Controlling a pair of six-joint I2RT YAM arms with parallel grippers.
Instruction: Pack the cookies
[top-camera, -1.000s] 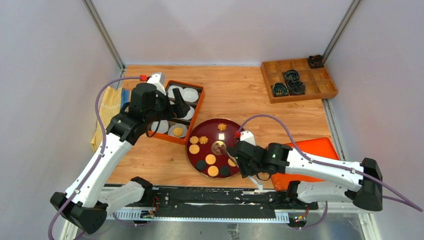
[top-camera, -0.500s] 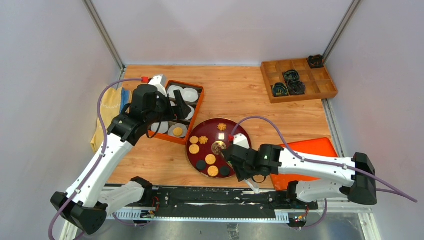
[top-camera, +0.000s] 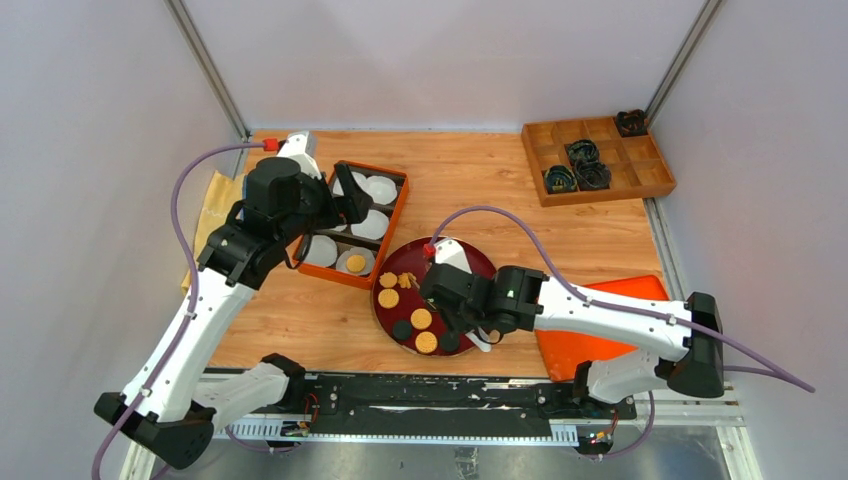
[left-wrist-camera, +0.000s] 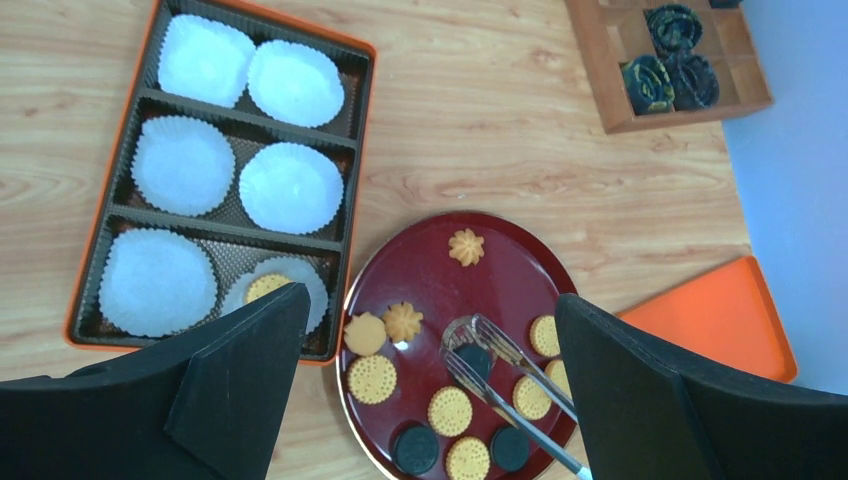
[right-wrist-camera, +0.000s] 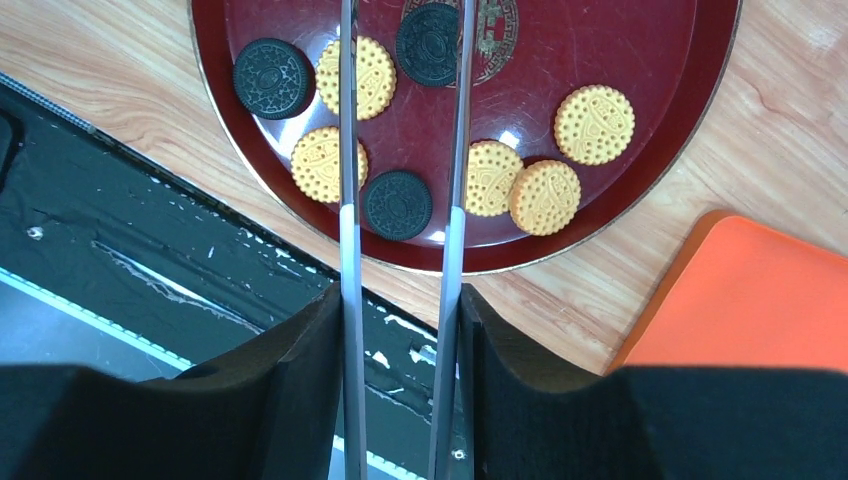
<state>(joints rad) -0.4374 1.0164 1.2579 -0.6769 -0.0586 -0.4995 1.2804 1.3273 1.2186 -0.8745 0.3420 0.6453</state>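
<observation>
The cookies lie on a dark red plate (top-camera: 379, 314): golden round ones (right-wrist-camera: 594, 124), black ones (right-wrist-camera: 273, 78) and flower-shaped ones (left-wrist-camera: 466, 246). One golden cookie (left-wrist-camera: 266, 287) sits in a paper cup in the orange tray (top-camera: 394, 222). My right gripper (right-wrist-camera: 400, 300) is shut on metal tongs (right-wrist-camera: 347, 150). The tong tips straddle a black cookie (right-wrist-camera: 428, 40) near the plate's middle, also seen in the left wrist view (left-wrist-camera: 476, 358). My left gripper (left-wrist-camera: 430, 300) is open and empty, high above the tray and plate. In the top view it (top-camera: 355, 208) is over the tray.
White paper cups (left-wrist-camera: 291, 186) fill the tray. A wooden compartment box (top-camera: 640, 178) with black coiled rings stands at the back right. An orange lid (top-camera: 610, 320) lies right of the plate. A yellow cloth (top-camera: 215, 205) lies at the left. A black rail (top-camera: 400, 392) runs along the near edge.
My right arm has moved left across the plate, carrying the tongs over the cookies. My left arm has risen a little over the tray.
</observation>
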